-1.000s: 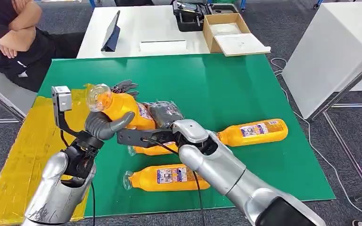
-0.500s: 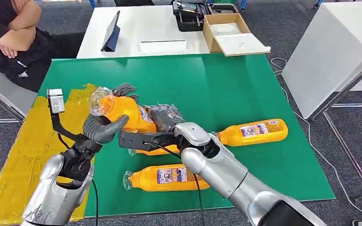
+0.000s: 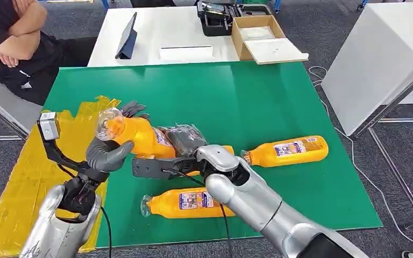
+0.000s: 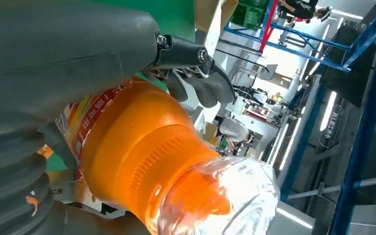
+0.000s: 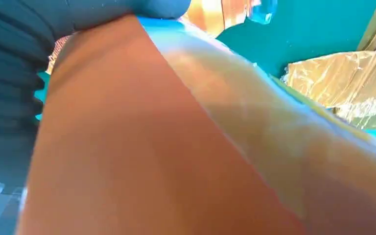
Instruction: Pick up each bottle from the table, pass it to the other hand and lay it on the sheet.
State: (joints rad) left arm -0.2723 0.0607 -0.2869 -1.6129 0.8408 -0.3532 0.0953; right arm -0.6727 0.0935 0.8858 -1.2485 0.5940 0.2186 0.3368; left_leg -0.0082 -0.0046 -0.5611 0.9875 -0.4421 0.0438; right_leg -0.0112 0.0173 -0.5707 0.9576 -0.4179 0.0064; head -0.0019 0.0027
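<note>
Wrapping the neck end of the held bottle, the left hand is closed on it, while the base end is gripped by the right hand. The bottle's long axis is tilted, cap toward the yellow sheet, to which the left hand is nearer.

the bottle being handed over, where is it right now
In the head view the held bottle is left of centre, above the green mat near the yellow sheet, gripped between the left hand and right hand.
</note>
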